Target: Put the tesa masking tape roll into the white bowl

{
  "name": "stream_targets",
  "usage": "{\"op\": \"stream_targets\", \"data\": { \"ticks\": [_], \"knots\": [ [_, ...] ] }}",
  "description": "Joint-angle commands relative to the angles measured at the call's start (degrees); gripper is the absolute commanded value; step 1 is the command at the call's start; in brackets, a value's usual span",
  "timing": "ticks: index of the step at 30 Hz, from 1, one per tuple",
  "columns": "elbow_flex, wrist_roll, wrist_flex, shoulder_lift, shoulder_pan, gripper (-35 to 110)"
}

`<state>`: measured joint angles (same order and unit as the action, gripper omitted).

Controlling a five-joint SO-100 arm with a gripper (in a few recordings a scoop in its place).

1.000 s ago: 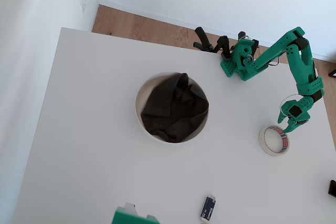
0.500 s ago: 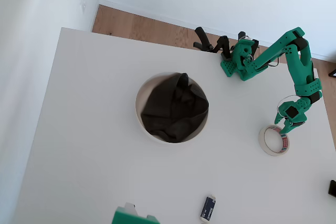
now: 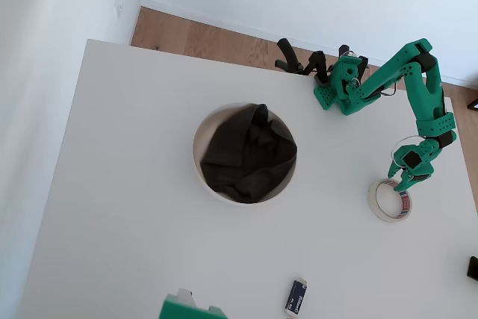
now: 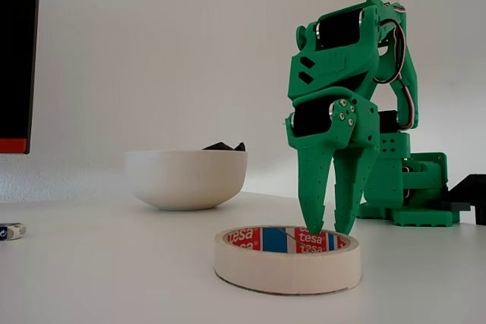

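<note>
Pointing my hand (image 4: 327, 231) down at the tape roll (image 4: 287, 259).
Fingers partly open, pinching nothing; white bowl (image 4: 186, 178) well apart.

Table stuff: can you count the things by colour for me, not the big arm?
White or cream: 2 (the white bowl, the tesa masking tape roll)
Dark: 2 (the dark cloth in the bowl, the small dark blue-labelled object)
Green: 1 (the green block at the bottom edge of the overhead view)
Total: 5
</note>
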<state>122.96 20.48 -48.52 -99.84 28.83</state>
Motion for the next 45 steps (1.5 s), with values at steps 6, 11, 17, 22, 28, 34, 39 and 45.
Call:
{"op": "stream_targets", "data": {
  "ticks": [6, 11, 17, 22, 28, 34, 39, 45],
  "knots": [
    [-2.7, 2.4, 0.9, 0.8, 2.6, 12],
    [-2.9, 2.8, 1.0, 1.0, 2.7, 11],
    [-2.9, 2.9, 0.8, 1.1, 2.5, 11],
    [-2.9, 2.7, 0.8, 1.1, 2.6, -2],
    [-2.9, 2.0, 0.8, 1.1, 3.1, -8],
    [-2.9, 1.7, 0.8, 1.0, 3.3, -8],
    [-2.9, 1.6, 0.6, 0.9, 3.2, -8],
    [-2.9, 1.3, 0.4, 0.8, 3.2, -8]
  ]
}}
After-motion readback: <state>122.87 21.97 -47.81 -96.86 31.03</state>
